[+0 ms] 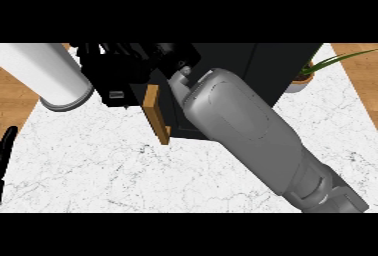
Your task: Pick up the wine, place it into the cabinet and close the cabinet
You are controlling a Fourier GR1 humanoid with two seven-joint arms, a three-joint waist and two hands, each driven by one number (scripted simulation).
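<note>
At the far middle of the counter, where the dark cabinet point(236, 65) stands, the wine bottle cannot be seen. It may be hidden behind the right hand or inside the cabinet, and the head view does not show which.

The cabinet is a black box seen from steeply above. The wooden handle on its dark door point(156, 117) shows as a narrow tan strip that slants down toward the viewer from the cabinet's front left corner.

Just left of the handle's upper end is the right hand point(111, 75), a black mass close against the handle and the cabinet's corner. Whether it is open or closed cannot be told, nor whether it holds anything. A white cylinder standing on the counter fills the upper left of the view.

The right hand point(177, 55) reaches from the cabinet's top front edge leftward past the cabinet's corner. Its thick grey forearm point(244, 130) runs diagonally from the lower right up to the cabinet's opening and covers much of the front.

The white marble counter point(111, 170) spreads below. A potted plant point(325, 62) stands just beside the cabinet's right side. A thin black shape point(6, 150) shows at the left edge.
</note>
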